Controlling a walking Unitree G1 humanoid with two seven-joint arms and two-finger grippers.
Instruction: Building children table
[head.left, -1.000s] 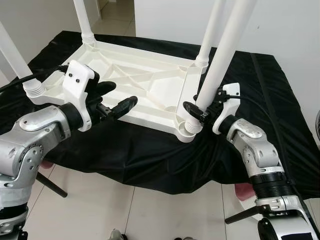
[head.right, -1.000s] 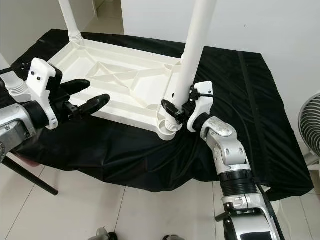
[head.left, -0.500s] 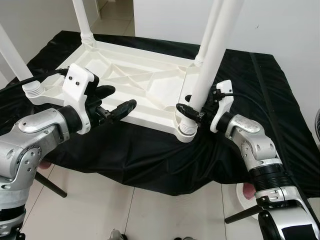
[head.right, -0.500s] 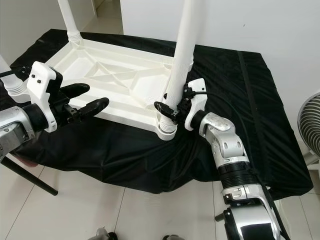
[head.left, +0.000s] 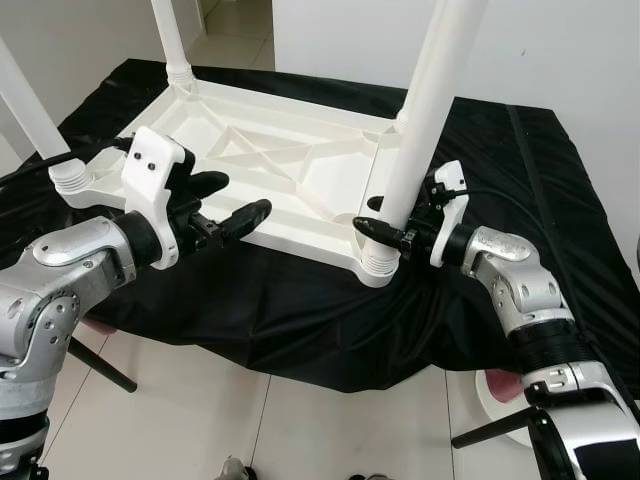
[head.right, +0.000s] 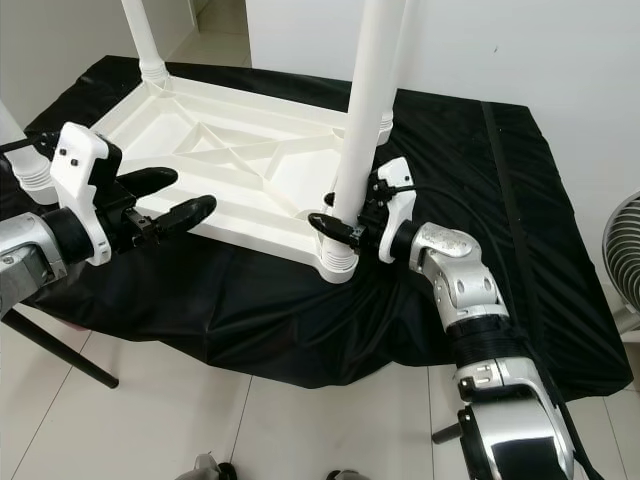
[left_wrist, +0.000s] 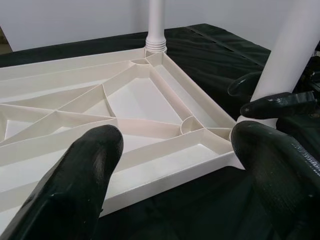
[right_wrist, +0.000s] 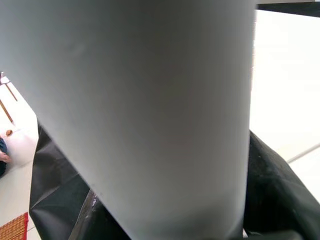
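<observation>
A white plastic children's table top (head.left: 262, 165) lies upside down on a black cloth, its ribbed underside (left_wrist: 125, 107) facing up. White legs stand in its corners. My right gripper (head.left: 388, 222) is shut on the near right leg (head.left: 420, 110) just above its socket (head.left: 377, 262); that leg (right_wrist: 150, 110) fills the right wrist view. My left gripper (head.left: 228, 203) hovers open over the near left edge of the table top, holding nothing. Its black fingers (left_wrist: 75, 185) frame the table's underside.
The black cloth (head.left: 300, 300) drapes over a low support and hangs toward the tiled floor (head.left: 200, 420). Other legs rise at the far left corner (head.left: 170, 40) and near left corner (head.left: 30, 105). A white wall stands behind. A fan (head.right: 625, 250) sits at the right.
The near right leg has swung from tilted to more upright in its socket, my right gripper staying shut on it. The left gripper has barely shifted.
</observation>
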